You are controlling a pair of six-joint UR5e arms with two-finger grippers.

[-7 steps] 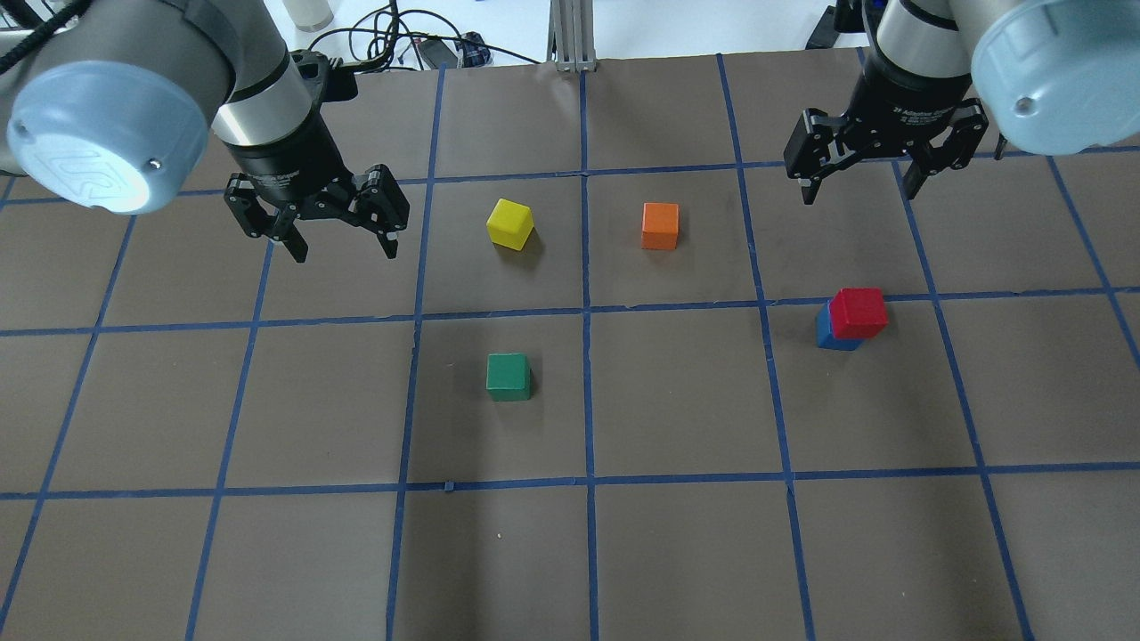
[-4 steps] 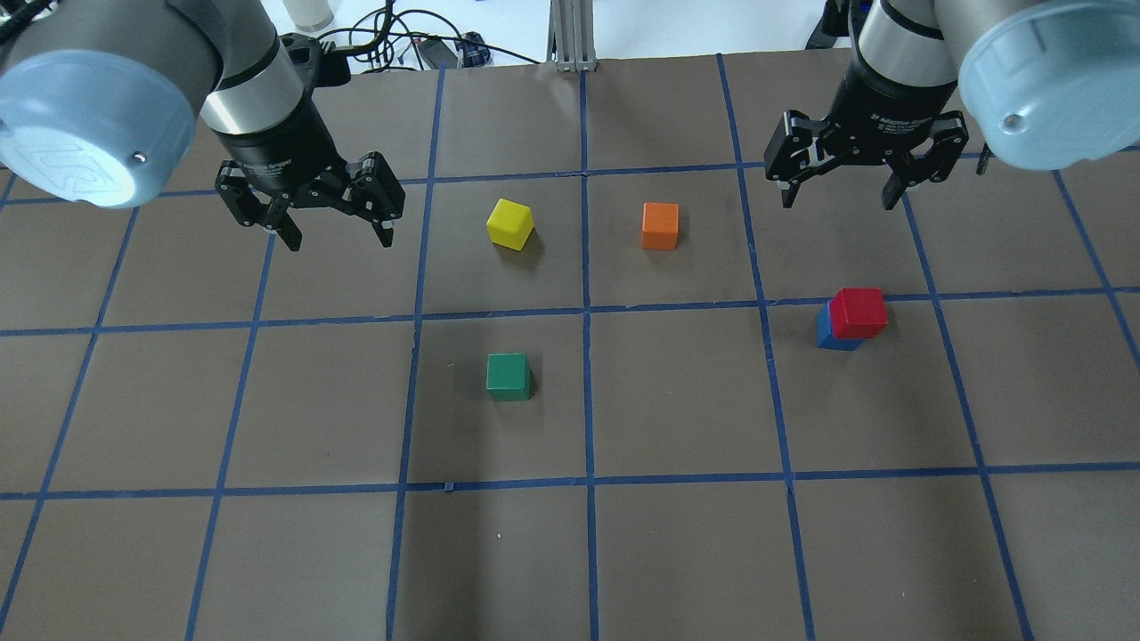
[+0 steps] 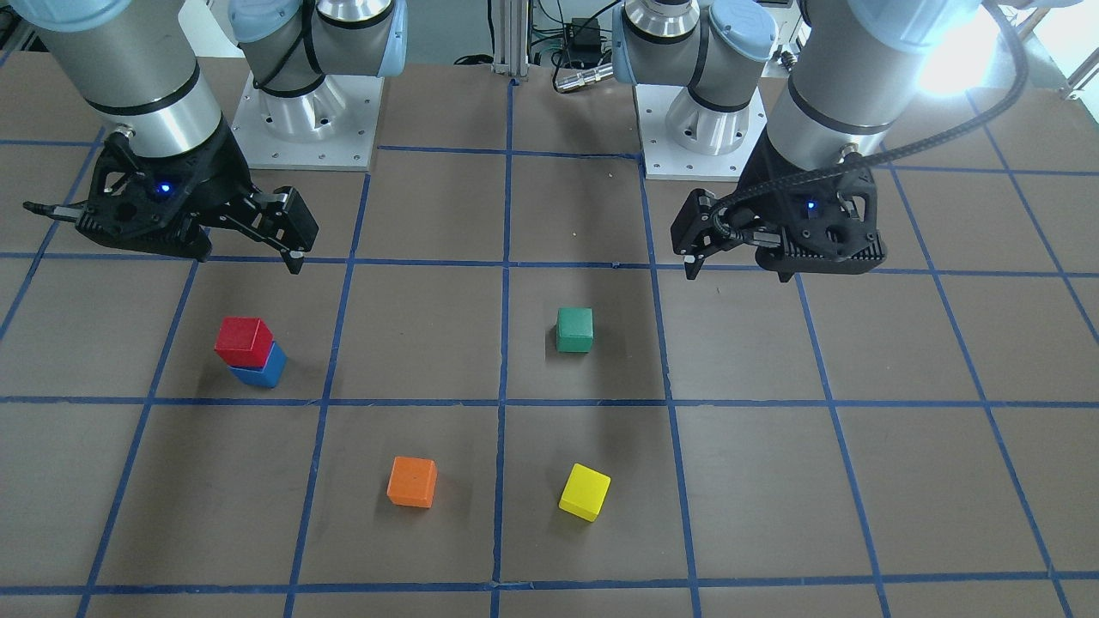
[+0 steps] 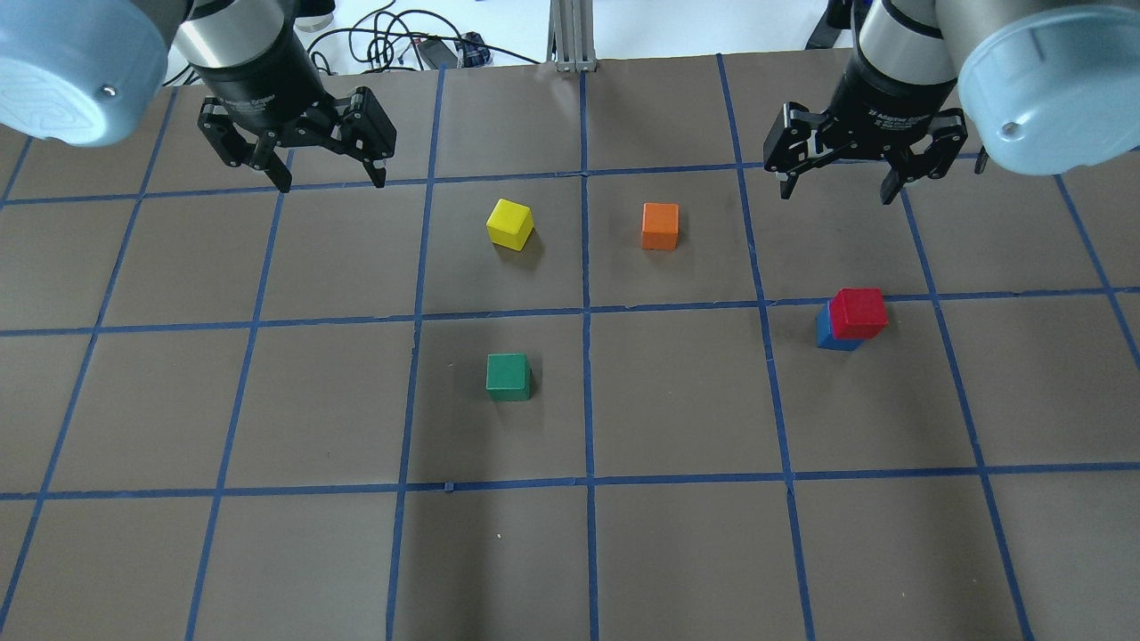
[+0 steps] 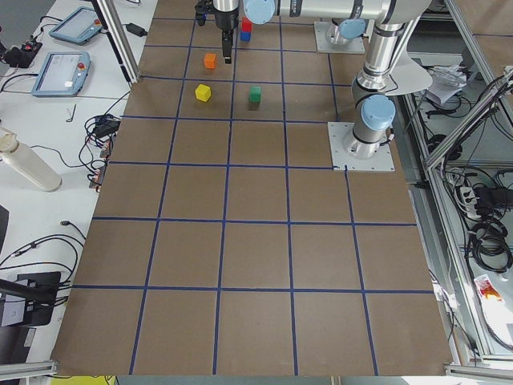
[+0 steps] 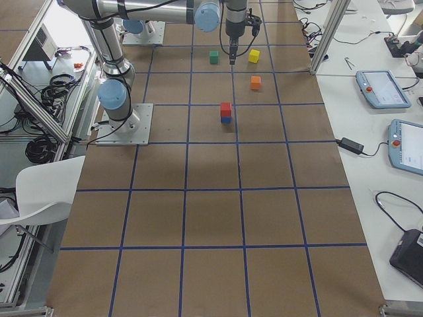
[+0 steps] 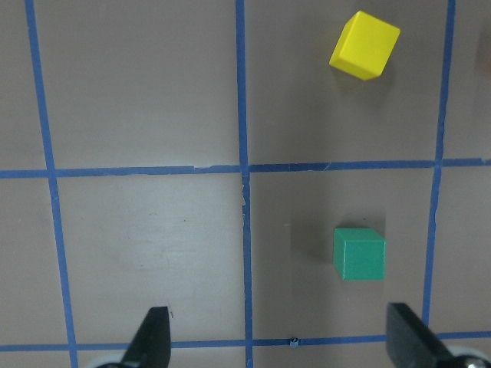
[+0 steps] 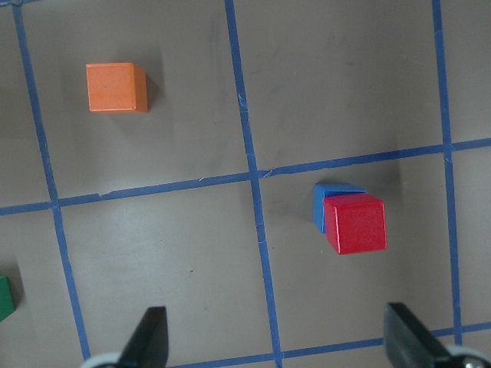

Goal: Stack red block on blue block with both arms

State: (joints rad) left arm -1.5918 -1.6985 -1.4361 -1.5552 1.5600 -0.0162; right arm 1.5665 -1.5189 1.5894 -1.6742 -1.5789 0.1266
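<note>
The red block (image 4: 859,312) sits on top of the blue block (image 4: 830,334), offset a little, on the table's right side. The stack also shows in the front-facing view, red block (image 3: 243,340) over blue block (image 3: 262,373), and in the right wrist view, red block (image 8: 355,222) over blue block (image 8: 330,201). My right gripper (image 4: 835,194) is open and empty, raised beyond the stack. My left gripper (image 4: 331,182) is open and empty, raised at the far left, well away from the stack.
A yellow cube (image 4: 509,223) and an orange cube (image 4: 660,225) lie in the far middle squares. A green cube (image 4: 508,376) lies nearer, left of centre. Blue tape lines grid the brown table (image 4: 677,552). Cables (image 4: 392,40) lie past the far edge.
My left gripper has moved toward the table's far edge and a little left, still open. My right gripper has shifted slightly left. The red block has stayed on the blue block.
</note>
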